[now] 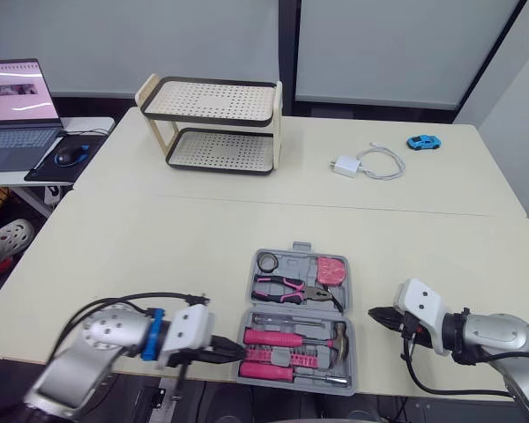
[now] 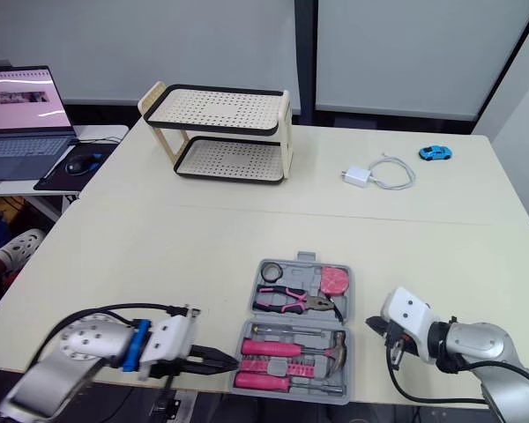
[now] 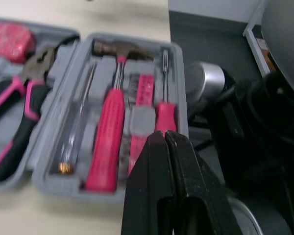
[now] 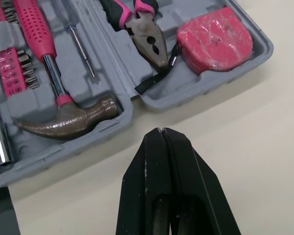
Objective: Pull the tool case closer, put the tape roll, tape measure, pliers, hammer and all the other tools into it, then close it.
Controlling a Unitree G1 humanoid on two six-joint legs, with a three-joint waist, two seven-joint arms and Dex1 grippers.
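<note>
I see the grey tool case (image 1: 300,257) lying open and flat at the near edge of the table (image 1: 203,238). Its far half holds the black tape roll (image 1: 266,262), the pink-handled pliers (image 1: 286,288) and the pink tape measure (image 1: 331,270). Its near half holds the pink-handled hammer (image 1: 291,338), a pink screwdriver (image 1: 269,371), a slim screwdriver (image 1: 286,319) and a strip of bits (image 1: 286,354).

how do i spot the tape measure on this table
On the cream table, find the open grey tool case at the near edge. In its far half, right corner, beside the pliers, sits the tape measure: the only rounded pink block without a handle.
</note>
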